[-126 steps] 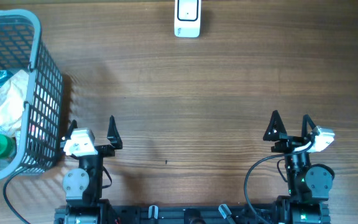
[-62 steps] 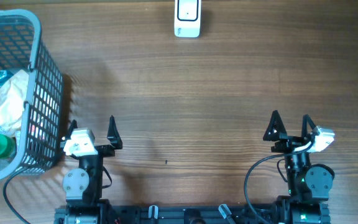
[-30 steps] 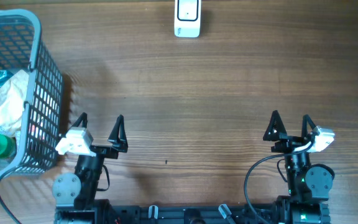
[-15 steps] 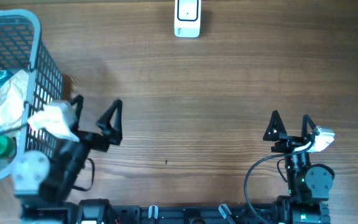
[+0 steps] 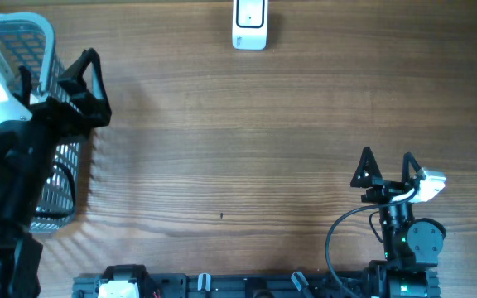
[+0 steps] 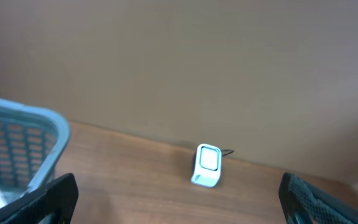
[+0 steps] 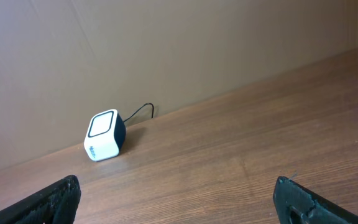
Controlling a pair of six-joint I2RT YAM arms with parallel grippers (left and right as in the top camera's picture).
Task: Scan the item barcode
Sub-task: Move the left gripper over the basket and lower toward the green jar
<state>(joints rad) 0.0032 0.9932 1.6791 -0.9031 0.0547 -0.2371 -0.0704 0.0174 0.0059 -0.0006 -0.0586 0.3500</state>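
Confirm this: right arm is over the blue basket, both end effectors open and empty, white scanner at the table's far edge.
Wrong arm: the overhead view shows the left arm over the blue basket. Left end effector and right end effector are open and empty; white scanner at the table's far edge.

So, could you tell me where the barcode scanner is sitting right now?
In the overhead view the white barcode scanner stands at the far edge of the table, near the middle, well to the right of the blue basket.
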